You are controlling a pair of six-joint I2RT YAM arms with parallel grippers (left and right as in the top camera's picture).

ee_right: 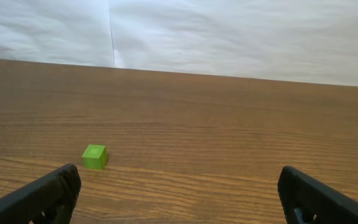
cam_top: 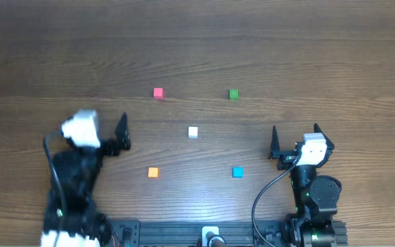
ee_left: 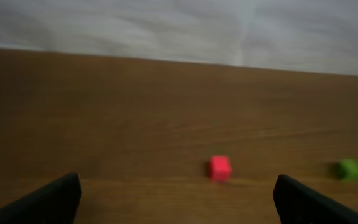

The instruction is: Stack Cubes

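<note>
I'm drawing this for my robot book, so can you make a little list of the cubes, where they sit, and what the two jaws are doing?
cubes: five, all apart, none stacked
pink cube: far row, left
green cube: far row, right
white cube: middle
orange cube: near row, left
blue cube: near row, right
left jaws: open, empty, facing the pink cube
right jaws: open, empty, green cube ahead
surface: wooden table

Five cubes sit well apart on table (cam_top: 60, 55), wide lanes between all.
Far row: pink cube (cam_top: 158, 92), green cube (cam_top: 234, 95).
Centre: white cube (cam_top: 193, 132).
Near row: orange cube (cam_top: 153, 172), blue cube (cam_top: 237, 172).
Left gripper (cam_top: 122, 134): open wood ahead as far as pink cube.
Right gripper (cam_top: 295, 134): open wood ahead, green cube off to one side.
</note>
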